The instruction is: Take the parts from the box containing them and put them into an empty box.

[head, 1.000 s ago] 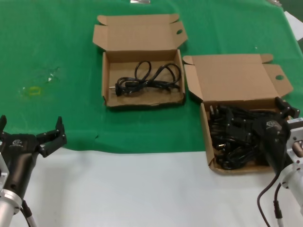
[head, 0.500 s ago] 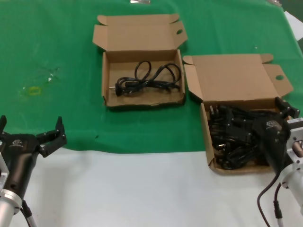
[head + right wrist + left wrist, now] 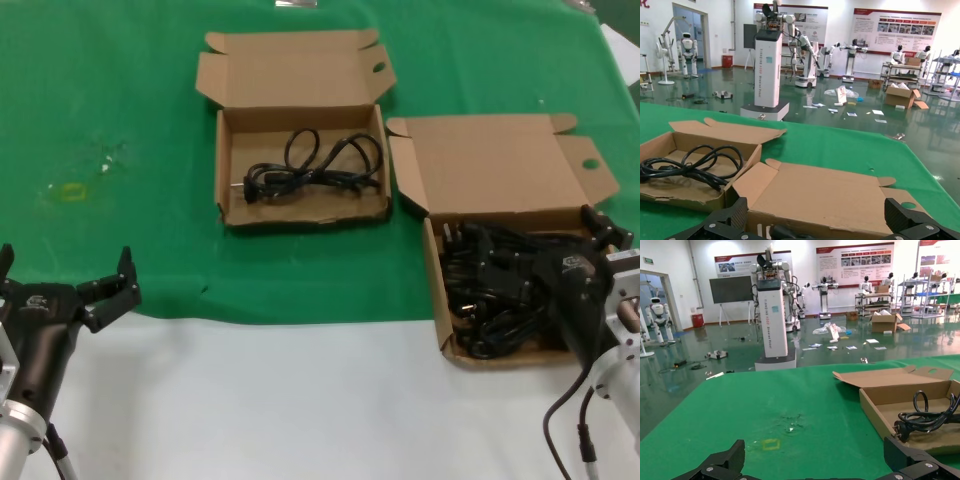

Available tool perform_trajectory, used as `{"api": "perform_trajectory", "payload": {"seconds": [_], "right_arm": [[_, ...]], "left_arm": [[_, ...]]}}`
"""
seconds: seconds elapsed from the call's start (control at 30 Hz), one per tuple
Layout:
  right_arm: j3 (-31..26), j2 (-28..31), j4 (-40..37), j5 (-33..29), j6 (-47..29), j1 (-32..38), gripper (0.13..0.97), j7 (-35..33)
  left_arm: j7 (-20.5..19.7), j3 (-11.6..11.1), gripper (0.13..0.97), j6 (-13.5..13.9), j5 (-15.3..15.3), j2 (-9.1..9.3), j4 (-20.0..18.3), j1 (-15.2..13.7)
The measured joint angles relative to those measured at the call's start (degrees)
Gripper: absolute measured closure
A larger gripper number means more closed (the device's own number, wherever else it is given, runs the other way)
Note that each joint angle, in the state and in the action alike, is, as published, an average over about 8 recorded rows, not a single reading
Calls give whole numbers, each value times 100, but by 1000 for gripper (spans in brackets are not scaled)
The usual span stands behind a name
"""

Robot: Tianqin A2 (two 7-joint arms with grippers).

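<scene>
While the green cloth [image 3: 120, 90] around both cartons carries only a small yellowish mark [image 3: 70, 192] well off to the left, the right gripper [image 3: 560, 265] hovers above the tangled parts [image 3: 490, 285] in the box containing them [image 3: 436, 280] at near right, its dark body covering that carton's right side. Black against black cords, its fingers cannot be made out as spread or closed. One coiled cord [image 3: 310, 165] lies in the farther box [image 3: 300, 214], and the left gripper [image 3: 65, 275] hangs spread wide at the near left edge.

Left gripper [image 3: 812, 465] jaws spread over green cloth [image 3: 765, 405]; box [image 3: 905, 400] w/ one cord [image 3: 927, 417] beyond.
</scene>
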Motion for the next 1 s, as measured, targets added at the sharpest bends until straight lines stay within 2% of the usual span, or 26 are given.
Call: {"api": "perform_trajectory", "payload": {"seconds": [1.0], "right_arm": [[0, 0, 0, 0, 0, 0, 129, 0]], "left_arm": [[0, 0, 132, 0, 0, 0, 0, 0]]}}
